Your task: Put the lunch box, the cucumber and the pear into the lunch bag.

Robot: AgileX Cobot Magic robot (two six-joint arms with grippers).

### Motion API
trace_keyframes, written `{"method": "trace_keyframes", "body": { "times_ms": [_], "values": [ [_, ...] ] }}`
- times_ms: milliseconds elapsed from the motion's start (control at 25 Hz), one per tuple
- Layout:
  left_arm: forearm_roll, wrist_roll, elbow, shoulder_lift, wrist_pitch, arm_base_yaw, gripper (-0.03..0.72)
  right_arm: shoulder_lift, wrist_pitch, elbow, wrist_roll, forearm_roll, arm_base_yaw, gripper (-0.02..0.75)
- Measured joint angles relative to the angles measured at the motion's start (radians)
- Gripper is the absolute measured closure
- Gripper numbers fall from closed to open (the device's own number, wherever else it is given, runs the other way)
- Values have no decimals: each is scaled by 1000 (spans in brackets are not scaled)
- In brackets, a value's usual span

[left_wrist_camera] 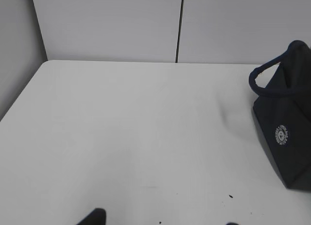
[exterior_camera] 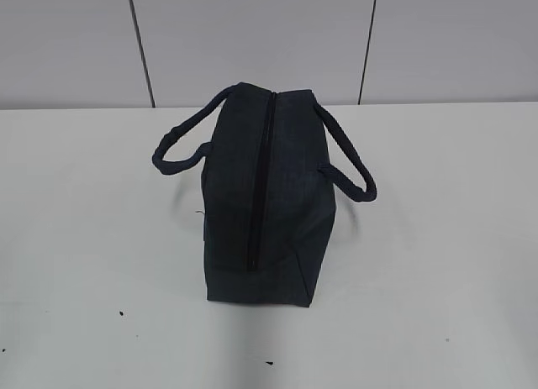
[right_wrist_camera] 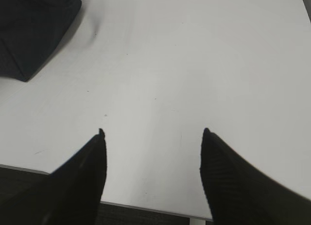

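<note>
Black finger tips of the right tool (right_wrist_camera: 153, 132) frame the bottom of the right wrist view, standing wide apart with nothing between them, poised over the near edge of the white surface (right_wrist_camera: 194, 64). Ahead of that tool and off to its left, well apart from it, a corner of the lunch bag (right_wrist_camera: 34, 30) shows as dark navy fabric. The left tool (left_wrist_camera: 163, 220) shows only as two dark slivers at the bottom edge of its view; they sit apart and hold nothing that can be seen, but so little shows that I cannot tell how wide it stands. Ahead of it and to its right the bag's side panel carries a small round white logo (left_wrist_camera: 281, 135), with one padded loop handle (left_wrist_camera: 272, 77) drooping toward this tool.

From the exterior view the lunch bag (exterior_camera: 265, 196) stands upright mid-surface, its top zipper (exterior_camera: 261, 183) running straight along the top and looking closed, a handle (exterior_camera: 349, 158) hanging down each side. No lunch box, cucumber or pear appears in any view; neither does a ring pull.

Judging from this, the opening comes first. One tool should pin the fabric or a handle near the zipper's end so the bag does not slide, while the other finds the pull and draws it along the seam in line with the teeth, not upward.
</note>
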Motion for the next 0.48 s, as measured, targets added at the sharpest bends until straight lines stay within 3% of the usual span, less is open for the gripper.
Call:
{"method": "trace_keyframes", "body": {
  "times_ms": [480],
  "values": [
    [0,0,0,0,0,0,253,0,0,0,0,0,0,266]
  ]
}}
